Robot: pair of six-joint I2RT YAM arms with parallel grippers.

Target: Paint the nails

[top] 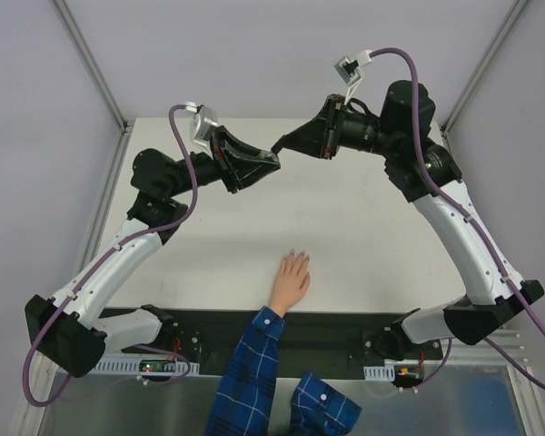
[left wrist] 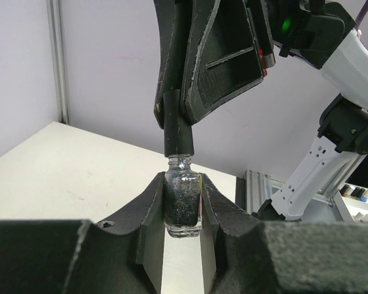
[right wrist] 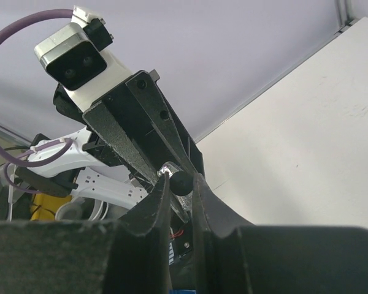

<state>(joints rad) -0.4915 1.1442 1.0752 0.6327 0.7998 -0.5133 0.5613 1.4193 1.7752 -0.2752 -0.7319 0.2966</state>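
Observation:
A light-skinned hand with a blue plaid sleeve lies flat on the white table near the front middle. Its nails are tiny and pale at the fingertips. My left gripper is shut on a small dark glitter bottle, held upright in the air above the back of the table. My right gripper meets it from the right and is shut on the bottle's black cap. The cap sits on the glass neck. Any brush is hidden.
Aluminium frame posts rise at the back corners against grey walls. A black base plate runs along the near edge by the sleeve. Several small bottles stand off the table behind the right arm.

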